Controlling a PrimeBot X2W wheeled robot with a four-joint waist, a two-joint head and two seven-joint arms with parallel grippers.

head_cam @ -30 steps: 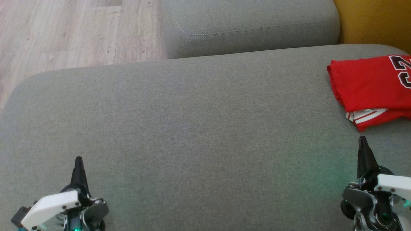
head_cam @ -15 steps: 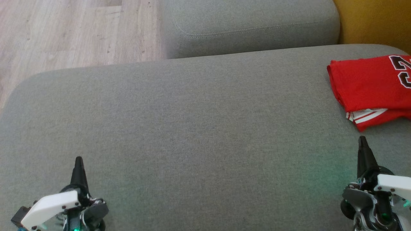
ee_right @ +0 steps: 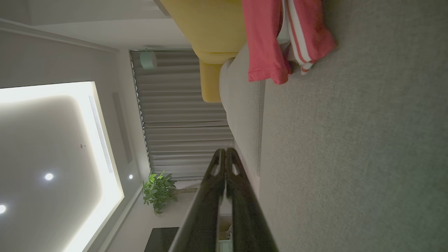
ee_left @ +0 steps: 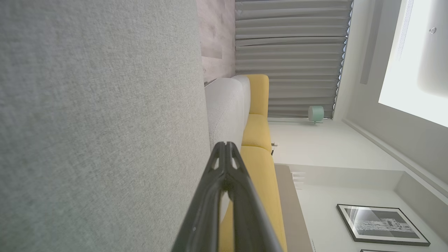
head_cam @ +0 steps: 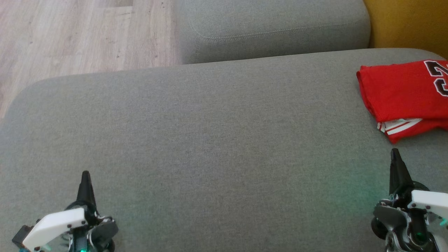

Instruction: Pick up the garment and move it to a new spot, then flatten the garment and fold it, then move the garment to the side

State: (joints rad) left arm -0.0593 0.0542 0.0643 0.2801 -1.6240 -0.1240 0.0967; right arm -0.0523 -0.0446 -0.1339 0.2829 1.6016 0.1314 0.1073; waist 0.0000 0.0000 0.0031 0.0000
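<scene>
The garment (head_cam: 402,94) is a red jersey with dark numerals and white-striped trim, lying folded at the far right of the grey sofa seat (head_cam: 210,140); its right part runs off the head view. It also appears as the garment (ee_right: 276,38) at the top of the right wrist view. My right gripper (head_cam: 394,152) stands shut just below the jersey's near corner, apart from it. My left gripper (head_cam: 85,174) is shut at the lower left, far from the jersey. Both hold nothing, as the left gripper (ee_left: 225,144) and the right gripper (ee_right: 225,150) show in their wrist views.
A grey backrest cushion (head_cam: 273,28) lies beyond the seat. Wooden floor (head_cam: 70,35) shows at the upper left, past the seat's rounded edge. A yellow sofa (head_cam: 409,24) stands at the upper right. The wide grey seat stretches between the grippers.
</scene>
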